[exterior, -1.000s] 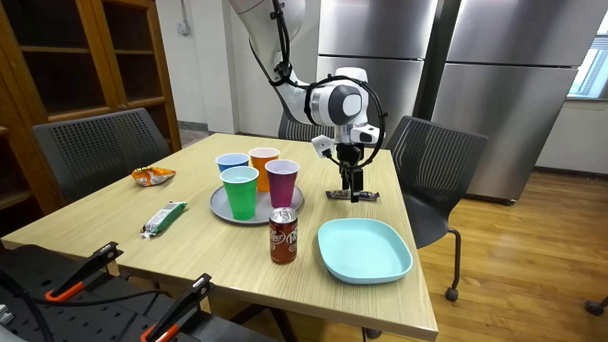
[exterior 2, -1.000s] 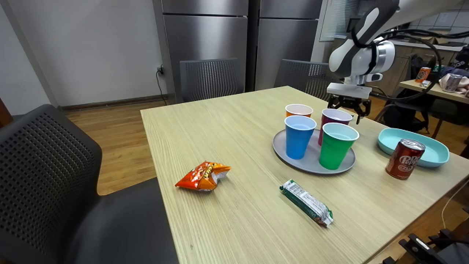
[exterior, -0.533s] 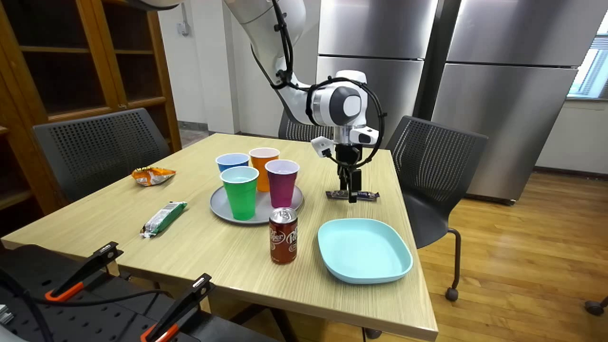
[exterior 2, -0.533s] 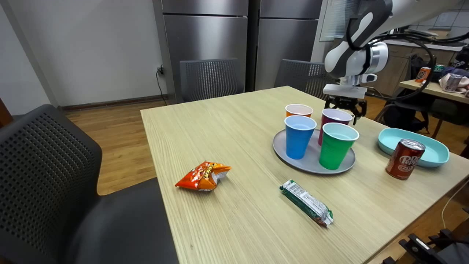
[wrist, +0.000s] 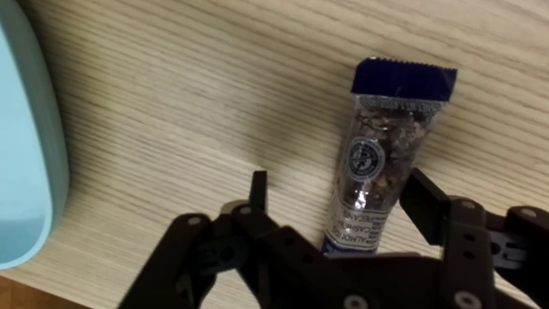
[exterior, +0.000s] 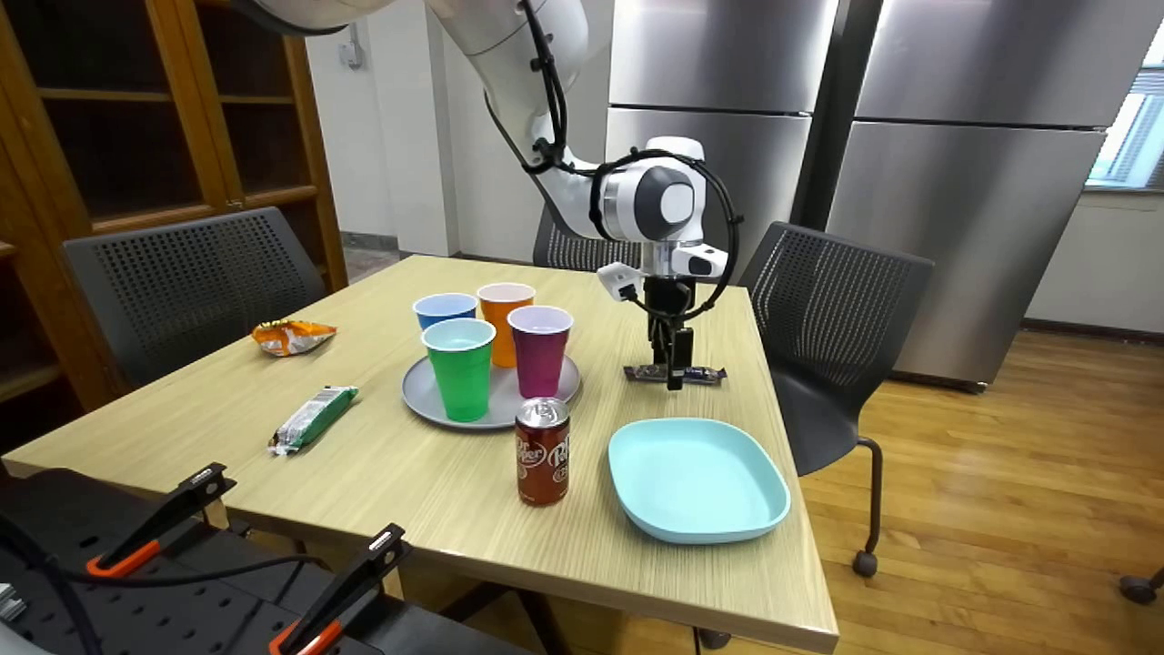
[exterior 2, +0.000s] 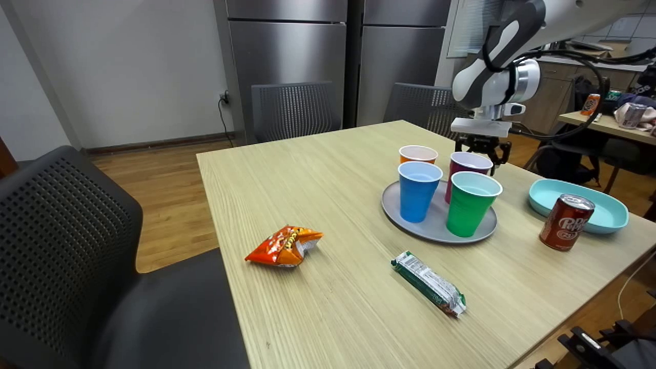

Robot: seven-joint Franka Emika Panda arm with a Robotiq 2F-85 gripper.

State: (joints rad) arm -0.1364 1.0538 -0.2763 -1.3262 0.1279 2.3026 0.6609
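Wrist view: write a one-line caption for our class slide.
The open hand straddles a wrapped nut bar on a wood-grain table, turquoise tray at the left edge.

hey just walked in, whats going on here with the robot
A robot arm has its gripper low over a nut bar lying on the table. The jaws stand open with the bar between them, closer to one side, and it is not gripped. A turquoise tray sits nearby, along with a soda can and a gray plate bearing four cups.
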